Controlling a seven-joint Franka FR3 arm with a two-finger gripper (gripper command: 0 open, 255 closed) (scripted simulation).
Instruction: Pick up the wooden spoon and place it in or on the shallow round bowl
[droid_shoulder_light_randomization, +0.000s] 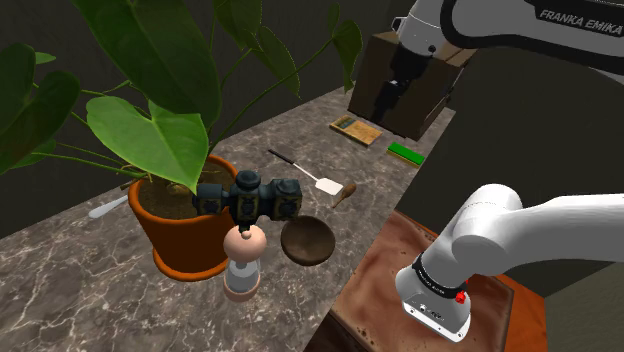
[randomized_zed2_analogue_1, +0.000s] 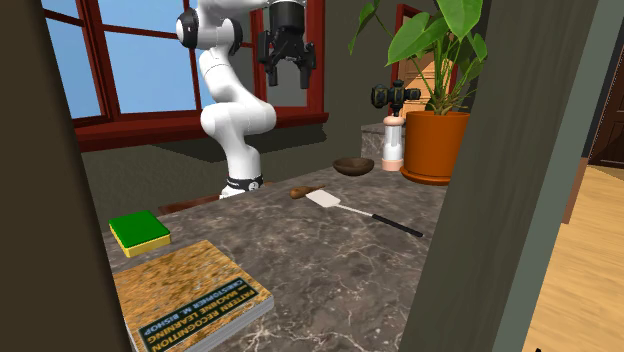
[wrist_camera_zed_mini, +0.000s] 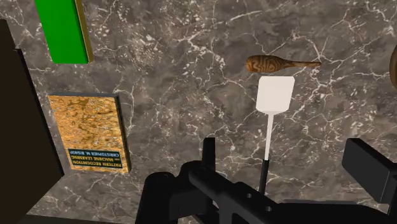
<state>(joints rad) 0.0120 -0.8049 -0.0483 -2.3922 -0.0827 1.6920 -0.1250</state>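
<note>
Gripper (wrist_camera_zed_mini: 283, 151) hangs high above the marble counter (wrist_camera_zed_mini: 191, 76), fingers spread, empty; the shallow dark bowl (droid_shoulder_light_randomization: 307, 240) sits farther along; the white spatula (wrist_camera_zed_mini: 275, 95) lies just beside the wooden spoon (wrist_camera_zed_mini: 273, 63), perhaps touching, so a slightly off descent could pinch the wrong tool; the spoon is short, brown, grain-striped.

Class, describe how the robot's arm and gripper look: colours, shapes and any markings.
The arm is made of rounded white segments with dark joints. One link carries "FRANKA EMIKA" lettering, and a small red spot marks its lowest part. The gripper is all black, with two blocky jaws.
</note>
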